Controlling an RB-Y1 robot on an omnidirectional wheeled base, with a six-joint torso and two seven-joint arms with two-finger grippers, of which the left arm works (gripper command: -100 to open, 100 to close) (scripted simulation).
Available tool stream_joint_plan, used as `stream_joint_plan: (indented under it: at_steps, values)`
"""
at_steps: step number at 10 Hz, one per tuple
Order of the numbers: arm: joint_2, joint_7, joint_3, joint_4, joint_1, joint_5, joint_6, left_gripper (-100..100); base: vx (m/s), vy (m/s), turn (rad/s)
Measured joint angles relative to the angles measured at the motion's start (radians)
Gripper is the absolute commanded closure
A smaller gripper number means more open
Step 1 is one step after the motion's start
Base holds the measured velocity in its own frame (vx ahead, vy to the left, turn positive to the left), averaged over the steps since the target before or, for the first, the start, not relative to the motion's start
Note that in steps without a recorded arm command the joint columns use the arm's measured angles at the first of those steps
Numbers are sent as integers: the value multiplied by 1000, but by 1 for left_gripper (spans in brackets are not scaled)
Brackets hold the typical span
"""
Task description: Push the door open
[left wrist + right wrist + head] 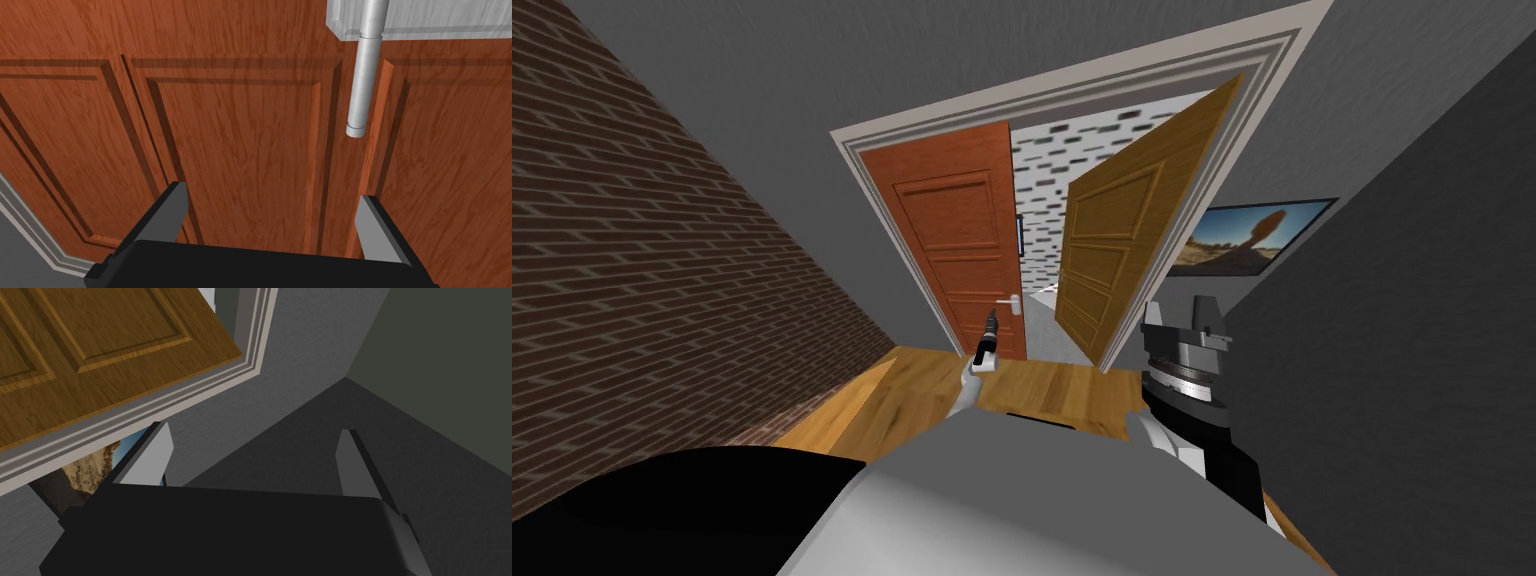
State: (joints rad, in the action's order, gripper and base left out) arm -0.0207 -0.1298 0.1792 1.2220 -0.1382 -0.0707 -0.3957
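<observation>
A double door stands ahead in a pale frame (857, 160). Its reddish-brown left leaf (952, 240) is close to shut; the yellow-brown right leaf (1122, 230) is swung away, leaving a gap between them. My left gripper (989, 325) reaches to the reddish leaf just below its grey lever handle (1012, 300). In the left wrist view that gripper (270, 210) is open, its fingers (172, 207) close to the panelled red wood (240, 125), with the lever handle (365, 85) just beyond them. My right gripper (252, 458) is open and raised beside the right jamb.
A brick wall (642, 290) runs along the left and a dark grey wall (1412, 330) along the right, with a framed landscape picture (1247, 235) on the door's wall, right of the frame. The floor (1052, 385) before the door is wood. Through the gap shows a white wall with dark bricks (1047, 170).
</observation>
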Motion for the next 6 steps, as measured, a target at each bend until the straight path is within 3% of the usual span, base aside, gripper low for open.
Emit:
stream_joint_plan:
  at_steps: [2,6]
  values:
    - [7,1,8,-39,-29,2,22,-100,27,86,-76]
    - [25,-5,22,-140,-83,5,22,-100,29,74,-103]
